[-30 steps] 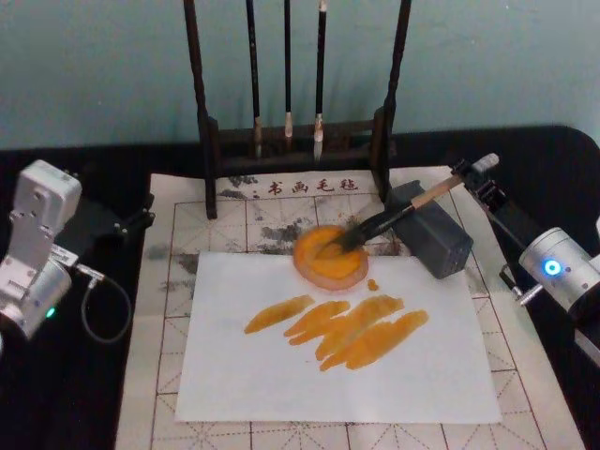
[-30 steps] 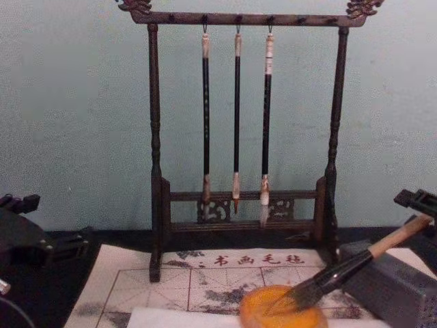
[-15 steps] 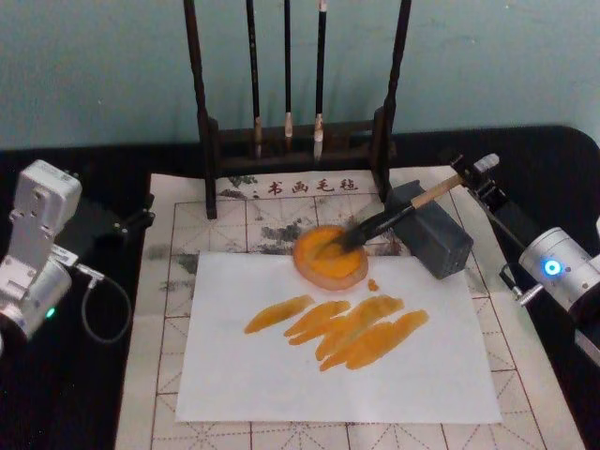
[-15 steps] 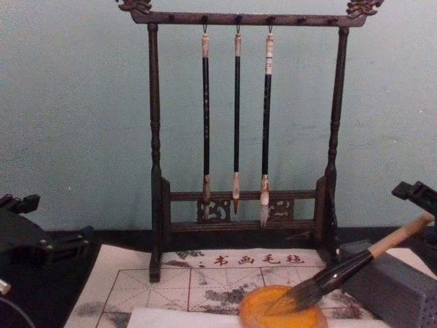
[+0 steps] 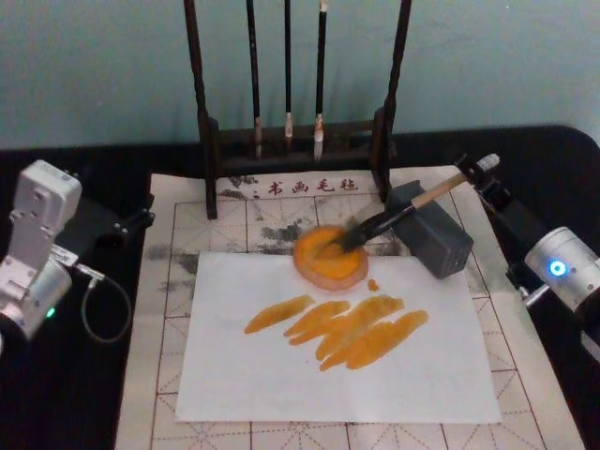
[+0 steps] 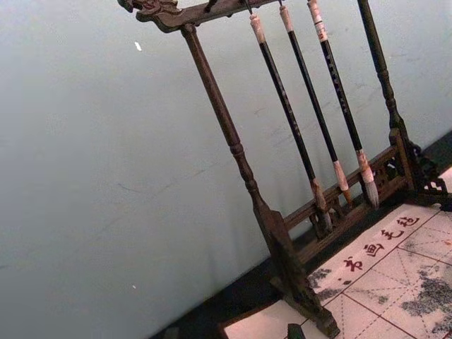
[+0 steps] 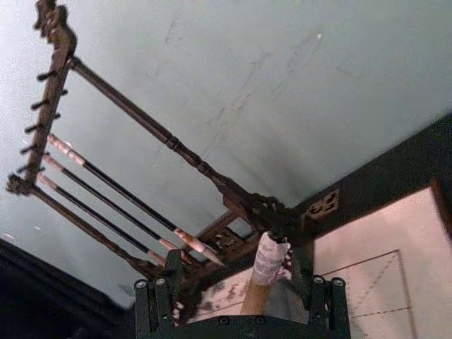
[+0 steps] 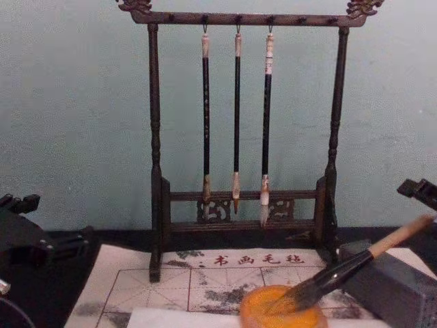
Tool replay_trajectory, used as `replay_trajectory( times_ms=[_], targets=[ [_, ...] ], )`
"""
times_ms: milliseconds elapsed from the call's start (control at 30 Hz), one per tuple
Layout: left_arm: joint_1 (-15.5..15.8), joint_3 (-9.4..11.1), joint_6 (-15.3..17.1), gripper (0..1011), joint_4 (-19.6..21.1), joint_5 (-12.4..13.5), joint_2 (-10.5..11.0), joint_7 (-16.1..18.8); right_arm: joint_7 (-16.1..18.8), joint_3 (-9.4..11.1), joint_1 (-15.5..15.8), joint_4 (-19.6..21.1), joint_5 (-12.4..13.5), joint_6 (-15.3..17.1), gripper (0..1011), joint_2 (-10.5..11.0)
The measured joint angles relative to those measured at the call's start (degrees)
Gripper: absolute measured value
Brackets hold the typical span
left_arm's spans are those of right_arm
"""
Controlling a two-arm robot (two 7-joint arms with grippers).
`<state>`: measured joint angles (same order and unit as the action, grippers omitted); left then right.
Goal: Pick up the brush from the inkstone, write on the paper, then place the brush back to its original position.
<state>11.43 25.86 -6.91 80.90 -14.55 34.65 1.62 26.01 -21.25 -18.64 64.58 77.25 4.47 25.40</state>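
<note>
The brush (image 5: 394, 217) lies slanted with its dark tuft in the orange inkstone (image 5: 319, 272). Its tan handle leans on the grey block (image 5: 442, 246). In the chest view the brush (image 8: 355, 263) rises to the right from the inkstone (image 8: 287, 316). My right gripper (image 5: 483, 173) is open at the handle's far end. In the right wrist view the handle end (image 7: 267, 263) sits between the spread fingers (image 7: 321, 300) without being clamped. The white paper (image 5: 281, 375) bears several orange strokes. My left gripper (image 5: 127, 225) is parked at the left of the mat.
A dark wooden rack (image 5: 295, 141) with three thin hanging brushes (image 8: 236, 116) stands behind the inkstone. A cream mat (image 5: 178, 216) with red grid lines lies under the paper. A black table edge runs on both sides.
My right gripper has opened wider at the handle end. The brush stays put on the inkstone and block. The left arm has not moved.
</note>
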Motion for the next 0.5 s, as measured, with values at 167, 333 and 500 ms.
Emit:
replay_trajectory(
  times_ms=[167,333,500],
  targets=[
    [0.00,0.00,0.00,1001,0.00,0.00,0.00,0.00,-4.77,-0.82,2.86,5.63,-7.45,-4.32,1000,2.88],
    [-0.01,0.00,0.00,1001,0.00,0.00,0.00,0.00,-8.32,-1.32,5.38,9.92,-13.23,-6.75,1000,5.56],
    [0.00,0.00,0.00,1001,0.00,0.00,0.00,0.00,-10.91,-1.08,8.36,14.00,-17.36,-7.96,1000,8.18]
  ],
)
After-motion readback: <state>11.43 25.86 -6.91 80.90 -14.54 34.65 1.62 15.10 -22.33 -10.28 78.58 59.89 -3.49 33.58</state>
